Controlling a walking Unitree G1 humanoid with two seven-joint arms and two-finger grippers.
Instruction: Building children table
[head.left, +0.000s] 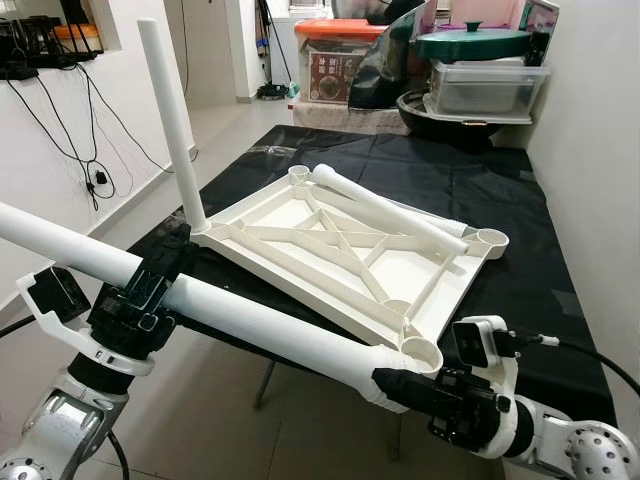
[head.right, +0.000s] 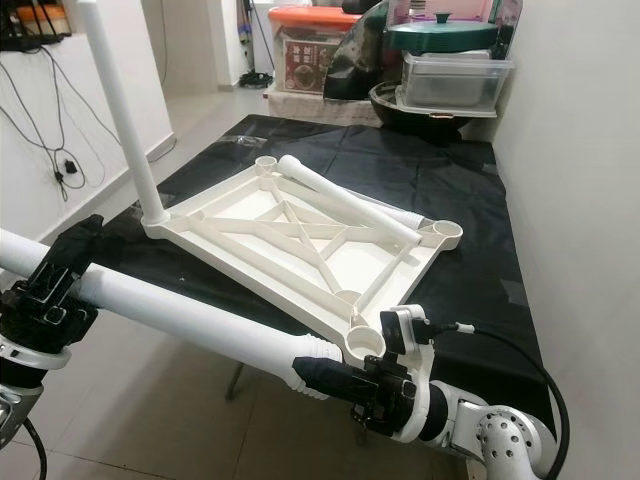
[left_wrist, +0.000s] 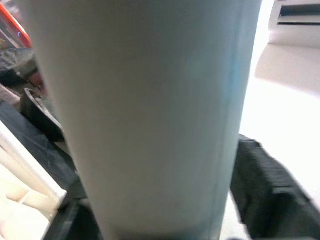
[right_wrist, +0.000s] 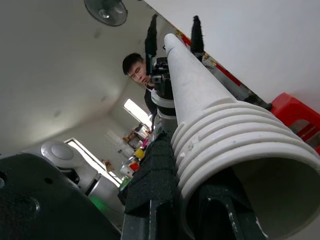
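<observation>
A white plastic table top (head.left: 296, 283) lies upside down on a black-covered table (head.left: 500, 200). One white leg (head.left: 175, 120) stands upright in its far left corner socket. A second leg (head.left: 385, 205) lies loose across the top. A third long leg (head.left: 270, 322) hangs aslant, its right end lower, in front of the near edge. My left gripper (head.left: 150, 287) is shut around its middle, and the shaft (left_wrist: 150, 115) looms close between the fingers (left_wrist: 265, 195). My right gripper (head.left: 405, 388) is shut on the ribbed end (right_wrist: 225, 145), just below the empty near corner socket (head.left: 421, 350).
Storage boxes (head.left: 485, 85), an orange-lidded bin (head.left: 335, 60) and a green pot lid (head.left: 472, 42) crowd the table's far end. A white wall runs along the right. Cables (head.left: 95, 180) hang on the left wall. A person (right_wrist: 135, 67) stands beyond the leg in the right wrist view.
</observation>
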